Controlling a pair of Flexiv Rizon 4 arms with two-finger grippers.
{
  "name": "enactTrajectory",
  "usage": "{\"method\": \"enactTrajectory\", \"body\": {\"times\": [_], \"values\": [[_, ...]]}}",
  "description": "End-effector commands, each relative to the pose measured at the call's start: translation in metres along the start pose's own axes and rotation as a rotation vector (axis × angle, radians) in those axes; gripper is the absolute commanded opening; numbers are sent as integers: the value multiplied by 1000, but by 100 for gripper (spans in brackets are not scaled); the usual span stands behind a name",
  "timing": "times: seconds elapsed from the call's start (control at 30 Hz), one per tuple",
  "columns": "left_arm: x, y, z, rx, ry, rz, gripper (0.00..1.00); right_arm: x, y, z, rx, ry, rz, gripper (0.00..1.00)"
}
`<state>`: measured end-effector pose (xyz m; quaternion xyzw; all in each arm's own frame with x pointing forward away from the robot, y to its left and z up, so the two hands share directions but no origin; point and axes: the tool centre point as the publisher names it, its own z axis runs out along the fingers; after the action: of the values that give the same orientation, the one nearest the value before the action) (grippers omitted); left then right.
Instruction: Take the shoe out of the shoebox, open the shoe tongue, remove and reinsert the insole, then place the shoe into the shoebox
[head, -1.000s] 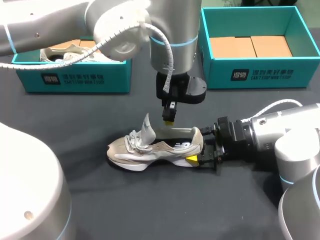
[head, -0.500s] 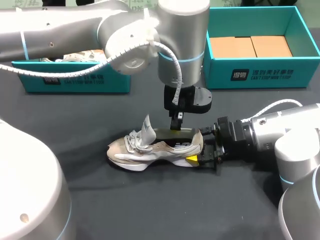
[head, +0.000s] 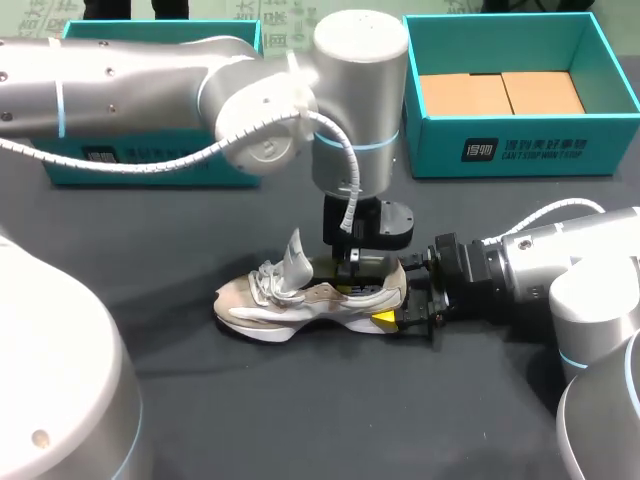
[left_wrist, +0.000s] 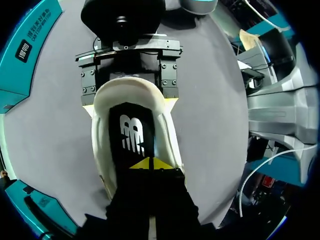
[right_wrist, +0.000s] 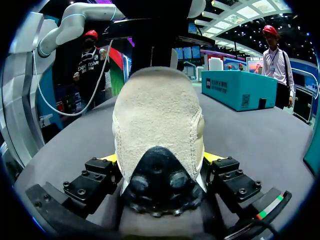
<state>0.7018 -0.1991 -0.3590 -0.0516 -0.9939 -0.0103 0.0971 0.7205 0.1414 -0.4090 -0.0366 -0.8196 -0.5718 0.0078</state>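
Beige suede shoe (head: 290, 300) stands on its sole on the dark table (head: 300, 400), toe toward the robot's left, its tongue (head: 294, 252) pulled upright. The right gripper (head: 398, 295) is clamped on the heel, one yellow-tipped finger pressed against each side. The left gripper (left_wrist: 150, 163) reaches straight down into the shoe's opening, fingers together, tips still above the black insole (left_wrist: 131, 132) lying inside. Behind the shoe, the teal left shoebox (head: 200, 170) is mostly hidden by the left arm; the teal right shoebox (head: 520, 150) holds brown cardboard
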Motion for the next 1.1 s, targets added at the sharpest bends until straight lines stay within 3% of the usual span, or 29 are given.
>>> {"method": "enactTrajectory", "body": {"times": [0.03,0.7,0.77,0.8,0.97,1.1], "values": [[0,-3,12,-10,1,-30,0,0,0,2,4,0,0,0],[7,12,37,-16,-2,-46,0,0,0,2,4,0,0,0],[7,12,39,-13,-9,-40,21,0,0,2,4,0,0,0],[7,11,41,-11,-18,-37,25,0,0,2,4,0,0,0],[7,9,46,-13,-54,-36,40,0,0,2,4,0,0,0],[5,7,51,-15,-82,-42,43,0,0,2,4,0,0,0]]}}
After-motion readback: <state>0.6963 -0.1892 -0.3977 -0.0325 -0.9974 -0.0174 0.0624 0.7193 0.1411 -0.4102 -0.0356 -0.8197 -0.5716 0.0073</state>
